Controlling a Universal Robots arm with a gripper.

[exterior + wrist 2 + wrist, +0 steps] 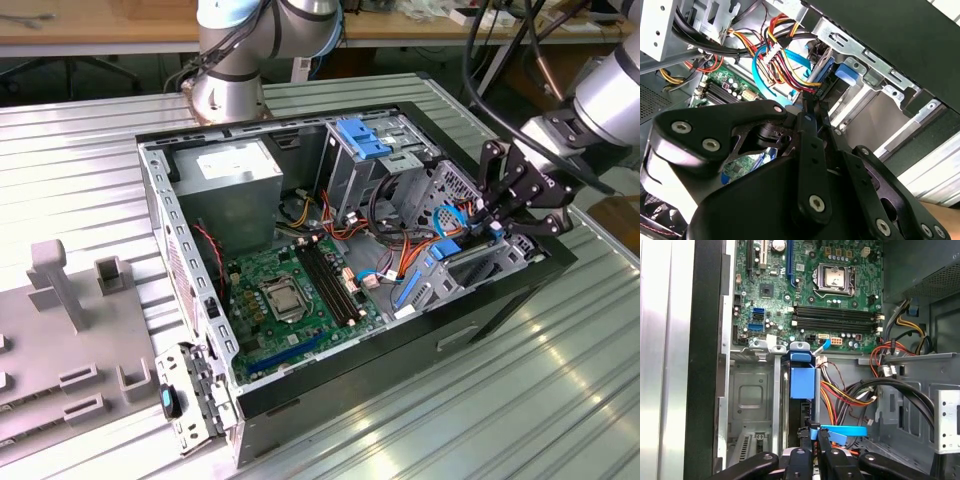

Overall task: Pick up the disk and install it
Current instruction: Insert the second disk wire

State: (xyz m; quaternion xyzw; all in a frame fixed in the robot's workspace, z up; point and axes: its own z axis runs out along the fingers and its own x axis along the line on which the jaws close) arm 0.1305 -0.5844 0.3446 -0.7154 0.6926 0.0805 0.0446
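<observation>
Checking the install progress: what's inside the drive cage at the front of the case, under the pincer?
A blue-railed disk stands on edge in one slot of the drive cage, with the pincer at its end. The slot beside it looks bare. The disk's label side is hidden by the cage wall.

The counter (560, 400) is ribbed sheet metal with a dull silver sheen that catches soft glare. The computer case (330, 385) has matt black outer walls and bare grey steel inside, punched with holes. The motherboard (295, 290) at the frame's centre is glossy green, its processor socket bright metal. The pincer (497, 208) at right is matt black metal with shiny screw heads, seen close in the second wrist view (810, 107). The blue rail (802, 382) on the drive cage looks like smooth plastic; the cables (850, 395) beside it wear glossy coloured sheathing. The workbench (100, 25) behind is wood.
</observation>
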